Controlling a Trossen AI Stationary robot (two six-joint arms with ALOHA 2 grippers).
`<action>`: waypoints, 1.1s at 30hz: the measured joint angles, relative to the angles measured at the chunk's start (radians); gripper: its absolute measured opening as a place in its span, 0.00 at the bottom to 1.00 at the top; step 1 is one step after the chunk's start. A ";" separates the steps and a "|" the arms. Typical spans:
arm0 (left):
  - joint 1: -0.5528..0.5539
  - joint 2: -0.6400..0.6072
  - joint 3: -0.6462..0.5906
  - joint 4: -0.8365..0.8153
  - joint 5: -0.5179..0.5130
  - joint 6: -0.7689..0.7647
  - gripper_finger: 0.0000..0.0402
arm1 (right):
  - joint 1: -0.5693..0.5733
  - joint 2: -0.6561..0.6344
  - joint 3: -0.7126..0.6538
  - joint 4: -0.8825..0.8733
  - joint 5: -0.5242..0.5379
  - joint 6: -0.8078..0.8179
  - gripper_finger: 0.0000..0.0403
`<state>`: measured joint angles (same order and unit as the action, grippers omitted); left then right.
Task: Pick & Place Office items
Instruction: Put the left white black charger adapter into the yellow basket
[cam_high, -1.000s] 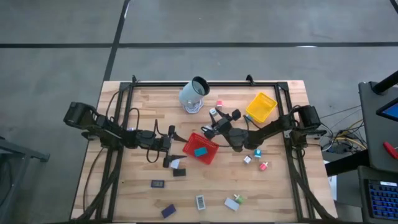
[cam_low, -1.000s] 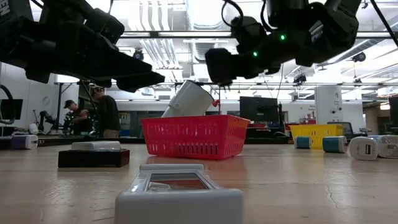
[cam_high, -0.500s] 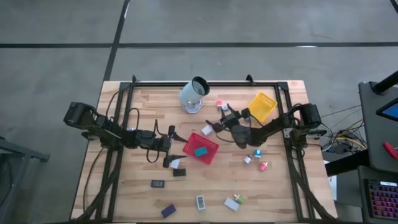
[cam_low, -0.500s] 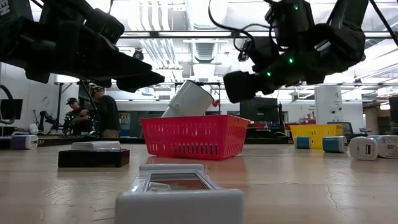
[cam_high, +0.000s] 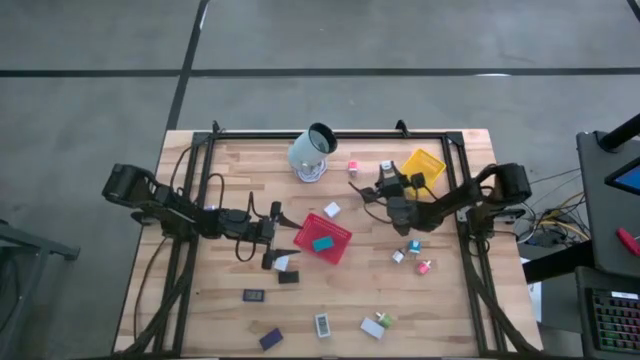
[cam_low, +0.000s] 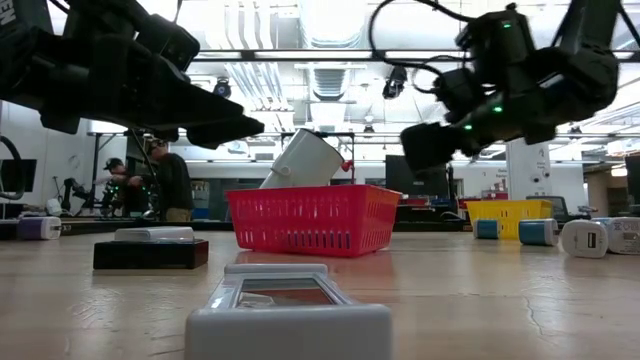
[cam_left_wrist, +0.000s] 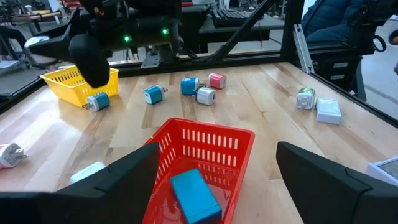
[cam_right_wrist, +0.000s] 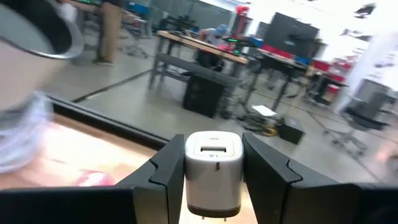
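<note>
Left gripper (cam_high: 283, 252) hangs by the red mesh tray (cam_high: 306, 232), jaws spread, empty, likely waiting; teal block (cam_high: 322, 243) lies inside. Right gripper (cam_high: 385, 180) clamps a white charger block (cam_right_wrist: 213, 171) above the tabletop (cam_high: 450, 310), beside the yellow mesh tray (cam_high: 433, 175), probably headed there

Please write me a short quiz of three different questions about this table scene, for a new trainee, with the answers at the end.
1. True or false: the right gripper holds a small white block charger between its fingers.
2. What lies inside the red mesh plastic tray? A) a teal flat rectangular block B) a pink-red block C) nothing
3. Fill in: seen from above, the right gripper hangs just beside the ______ mesh tray.

Key
1. True; the wrist view shows it clamped between both fingers.
2. A; the teal flat rectangular block lies on the tray floor, in front of the open left gripper.
3. Yellow; the yellow mesh plastic tray is nearest.
</note>
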<state>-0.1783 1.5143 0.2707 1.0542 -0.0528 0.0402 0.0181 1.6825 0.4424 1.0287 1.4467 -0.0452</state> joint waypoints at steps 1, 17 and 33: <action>0.000 0.000 0.000 0.000 0.000 0.000 0.82 | 0.000 -0.020 -0.018 -0.001 0.014 0.000 0.31; 0.000 0.000 -0.002 0.003 0.000 -0.008 0.82 | -0.033 -0.285 -0.242 -0.001 0.064 0.038 0.31; 0.000 0.000 -0.002 0.008 0.000 -0.015 0.82 | -0.089 -0.305 -0.253 -0.009 -0.008 0.044 0.31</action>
<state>-0.1783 1.5143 0.2687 1.0618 -0.0528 0.0254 -0.0707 1.3774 0.1890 1.0195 1.4384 -0.0011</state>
